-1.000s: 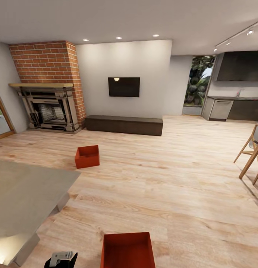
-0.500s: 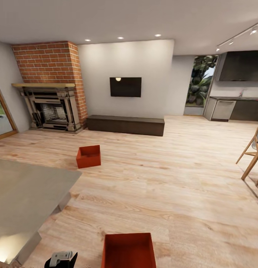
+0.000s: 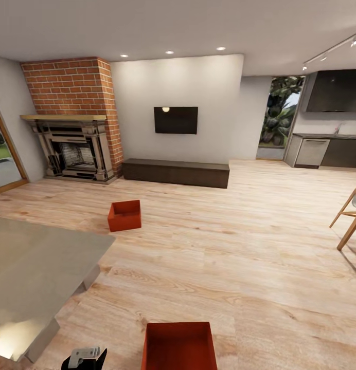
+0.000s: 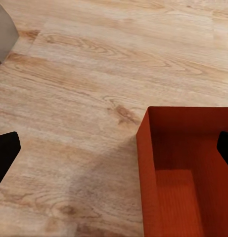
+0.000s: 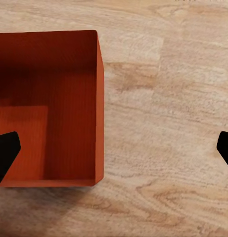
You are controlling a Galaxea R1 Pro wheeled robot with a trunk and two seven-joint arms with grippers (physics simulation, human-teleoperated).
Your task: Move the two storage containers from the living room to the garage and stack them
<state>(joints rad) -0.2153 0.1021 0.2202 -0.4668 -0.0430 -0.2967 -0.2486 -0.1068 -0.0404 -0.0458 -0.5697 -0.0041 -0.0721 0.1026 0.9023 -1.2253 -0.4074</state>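
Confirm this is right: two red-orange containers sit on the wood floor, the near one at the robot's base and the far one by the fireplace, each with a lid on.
Not quite: neither has a lid. The head view shows the near container and the far container open-topped on the wood floor, the far one before the fireplace.

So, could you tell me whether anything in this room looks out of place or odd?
Two red-orange storage containers sit on the wood floor: the near container by the robot, the far container before the fireplace. Both are upright, empty and undamaged; nothing is spilled.
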